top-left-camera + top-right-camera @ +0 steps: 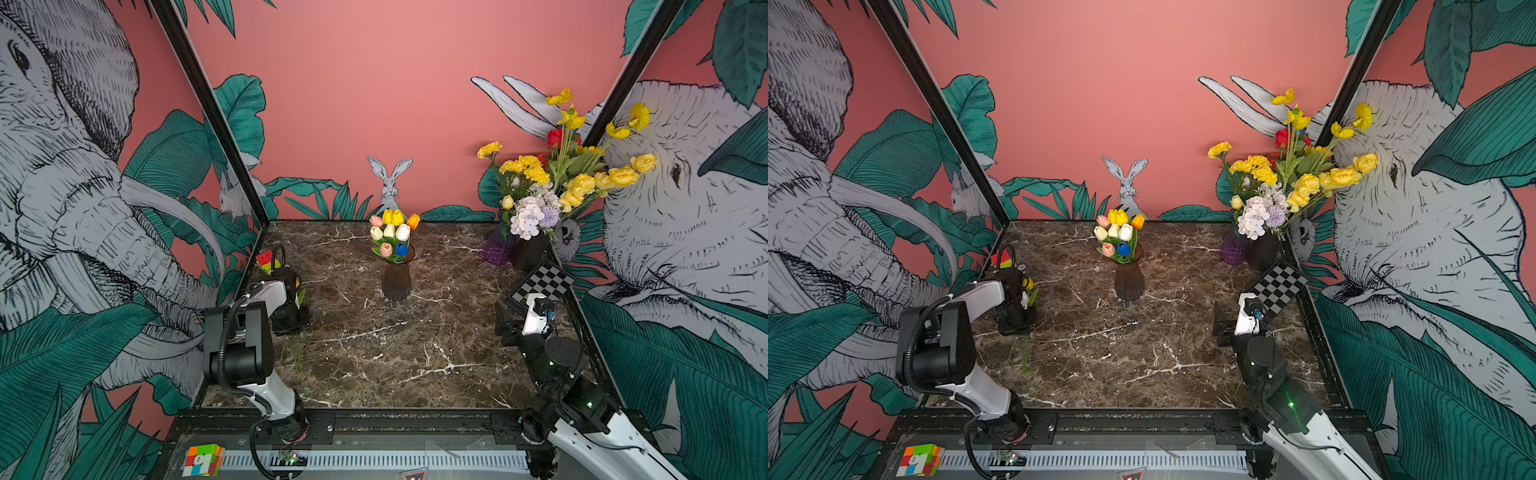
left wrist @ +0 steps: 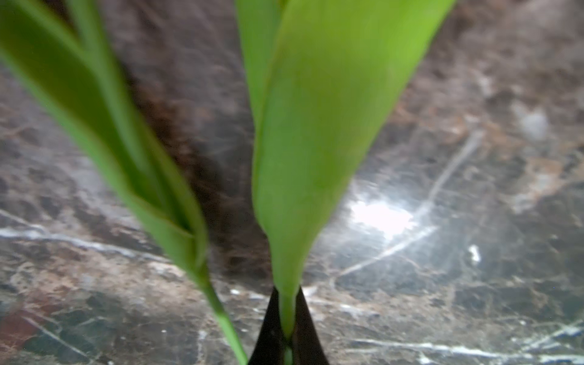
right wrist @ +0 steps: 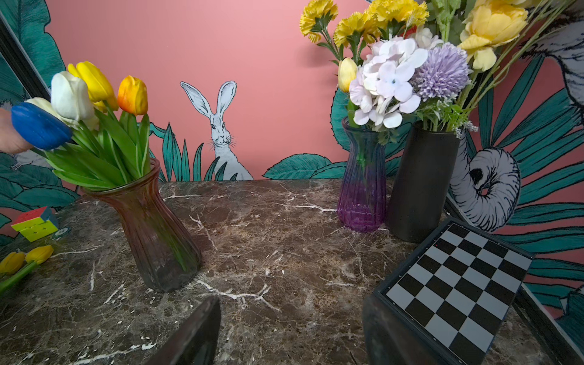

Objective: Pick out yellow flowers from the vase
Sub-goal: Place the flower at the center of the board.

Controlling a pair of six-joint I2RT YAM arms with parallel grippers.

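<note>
L gripper (image 2: 288,298) is clamping a green leaf (image 2: 316,158) at base; R gripper (image 3: 290,303) is resting w/ jaws apart. Yellow tulips (image 3: 91,79) are sitting in centre vase (image 3: 158,234); loose yellow tulips (image 3: 39,254) are lying on table (image 3: 284,252), L side.

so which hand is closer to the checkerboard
Right. The right hand sits open just in front of the checkerboard, at the table's right edge. The left hand is across the table near the left edge, shut on a green leaf.

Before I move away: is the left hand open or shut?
Shut: in the left wrist view the left hand pinches the base of a green leaf between its black tips.
</note>
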